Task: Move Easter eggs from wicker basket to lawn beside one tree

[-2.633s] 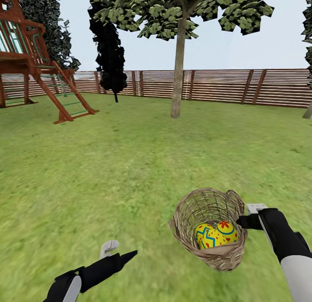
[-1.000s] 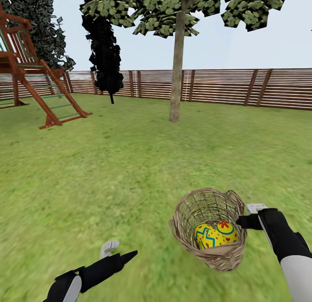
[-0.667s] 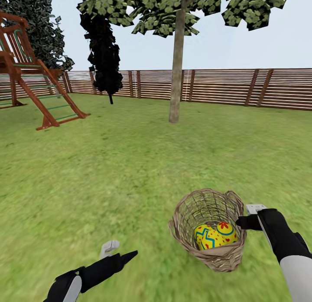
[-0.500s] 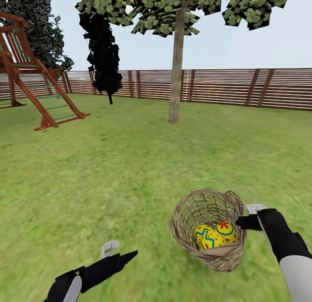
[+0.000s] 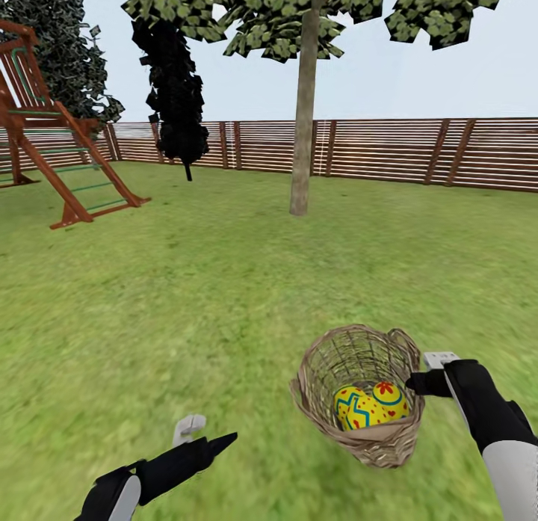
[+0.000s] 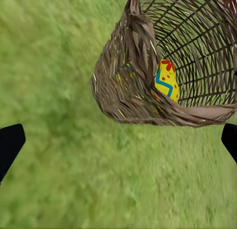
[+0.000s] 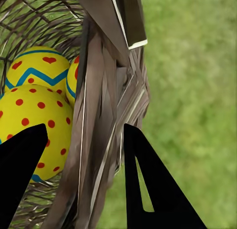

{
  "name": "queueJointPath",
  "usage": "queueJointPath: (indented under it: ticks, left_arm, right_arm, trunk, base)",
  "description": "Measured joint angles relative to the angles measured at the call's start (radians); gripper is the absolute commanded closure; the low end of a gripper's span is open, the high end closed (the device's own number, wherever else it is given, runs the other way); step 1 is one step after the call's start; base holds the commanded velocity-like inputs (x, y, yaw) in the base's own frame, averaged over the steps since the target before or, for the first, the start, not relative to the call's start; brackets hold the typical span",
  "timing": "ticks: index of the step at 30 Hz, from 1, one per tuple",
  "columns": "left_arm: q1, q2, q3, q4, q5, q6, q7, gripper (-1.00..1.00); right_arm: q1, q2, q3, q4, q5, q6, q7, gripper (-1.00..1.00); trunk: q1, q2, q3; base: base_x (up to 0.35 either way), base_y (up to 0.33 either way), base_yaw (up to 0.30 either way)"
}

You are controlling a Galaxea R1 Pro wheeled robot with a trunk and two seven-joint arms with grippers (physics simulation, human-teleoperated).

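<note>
Low beside the wicker basket [image 5: 360, 392], off its left flank and apart from it, the left gripper [image 5: 203, 434] is reaching forward over the lawn [image 5: 187, 297]. Two dark fingers are standing spread, gripping nothing, and in the left wrist view its dark fingertips [image 6: 10, 145] are sitting wide apart at the frame's two sides.

Leftward of the basket the grass is lying bare, running out to a wooden playset [image 5: 45, 162] near the fence [image 5: 388, 151]. Two dark cypress-like trees [image 5: 175, 95] are standing by that fence. The tree [image 5: 302, 117] with the pale trunk is rising straight beyond the basket, well apart from it, with open grass between.

That basket is tilting, its mouth turned toward the camera, and the Easter eggs [image 5: 371, 406] are resting inside against its lower wall. Three yellow shells are plainly showing in the head view. The right wrist view is showing a dotted egg [image 7: 30, 125], one with a zigzag and hearts [image 7: 37, 68] and the edge of a third [image 7: 74, 83] touching them.

On the basket's right flank, the right arm is stretching forward, black sleeve over white forearm. The right gripper [image 5: 432, 373] is clamping the basket's rim near the small loop handle [image 5: 402, 338], one finger inside the weave and one outside.
</note>
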Motion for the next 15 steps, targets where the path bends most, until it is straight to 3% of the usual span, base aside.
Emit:
queueJointPath:
  ticks: [12, 15]
  left_arm:
    - [0.0, -0.003, -0.009, 0.0, -0.007, 0.0, 0.022, -1.0]
    - [0.0, -0.009, -0.032, 0.0, -0.025, 0.0, 0.028, -1.0]
  right_arm:
    - [0.0, 0.011, 0.0, 0.008, 0.002, 0.036, 0.0, 1.0]
    - [0.0, 0.011, -0.001, 0.006, -0.003, 0.042, 0.001, 1.0]
  trunk:
    - [0.0, 0.0, 0.0]
    - [0.0, 0.0, 0.0]
  base:
    - [0.343, -0.082, 0.0]
    - [0.342, -0.082, 0.0]
